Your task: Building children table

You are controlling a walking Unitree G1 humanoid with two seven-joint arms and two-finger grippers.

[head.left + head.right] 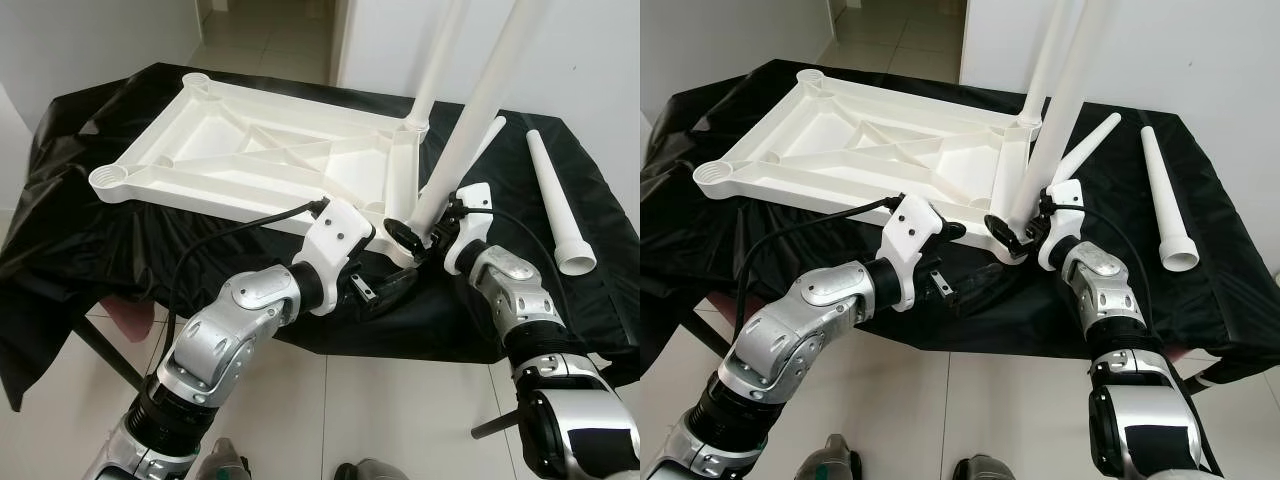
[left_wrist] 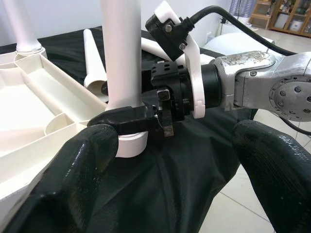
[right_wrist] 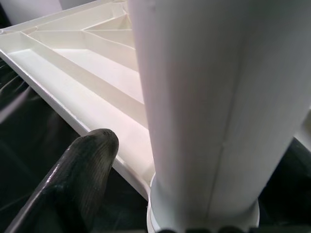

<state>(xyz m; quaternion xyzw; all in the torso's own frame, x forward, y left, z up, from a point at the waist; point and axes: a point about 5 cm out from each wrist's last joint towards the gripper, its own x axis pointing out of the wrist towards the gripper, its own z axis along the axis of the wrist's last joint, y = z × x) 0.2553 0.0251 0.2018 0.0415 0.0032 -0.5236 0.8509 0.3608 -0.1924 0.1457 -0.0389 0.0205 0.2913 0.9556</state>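
The white table top point(image 1: 250, 150) lies upside down on a black cloth point(image 1: 90, 240). One white leg point(image 1: 435, 70) stands in its far right corner socket. A second leg point(image 1: 470, 130) rises tilted from the near right corner, and my right gripper point(image 1: 415, 235) is open around it close to its base. In the right wrist view this leg point(image 3: 209, 97) is very close, with one black finger point(image 3: 73, 189) beside it. My left gripper point(image 1: 395, 290) hangs open just below the table edge, facing that leg point(image 2: 121, 58), its fingers point(image 2: 82, 174) wide apart with nothing between them.
Two loose white legs lie on the cloth at the right: one point(image 1: 555, 200) near the right edge, another point(image 1: 490, 135) partly hidden behind the tilted leg. The cloth drapes over the table's front edge. White tiled floor point(image 1: 400, 410) lies below, and a wall stands behind.
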